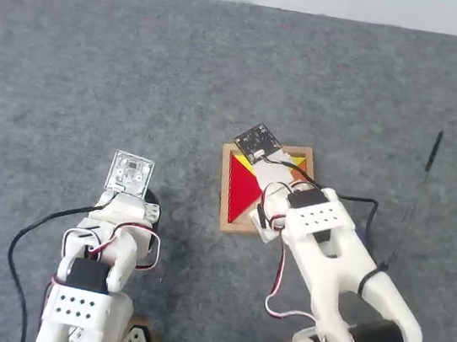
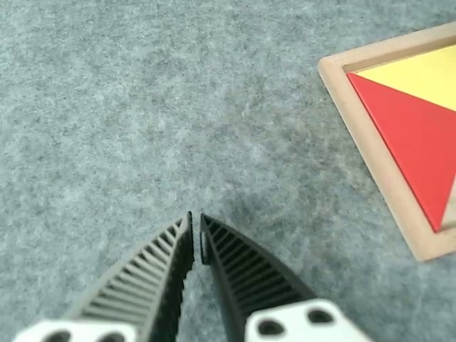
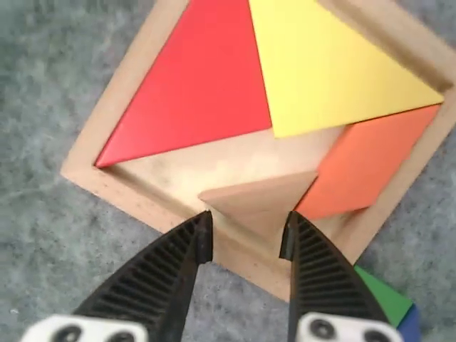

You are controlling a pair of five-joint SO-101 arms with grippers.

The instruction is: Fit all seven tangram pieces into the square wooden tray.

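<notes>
Holding a plain wood triangle (image 3: 256,203) at the tray's edge.
The right hand (image 3: 246,235), part open, pinches the tilted triangle just inside the square wooden tray (image 3: 114,187); beyond its fingertips lie red (image 3: 199,92) and yellow (image 3: 328,71) triangles and an orange piece (image 3: 370,160). The left hand (image 2: 197,235), nearly closed and empty, hovers over the grey table (image 2: 142,107).

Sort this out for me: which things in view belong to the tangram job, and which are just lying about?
Job: wooden tray; red triangle, yellow triangle, orange piece in it; plain wood triangle at the right gripper; green piece and blue piece beside the tray.
Lying about: nothing.
</notes>
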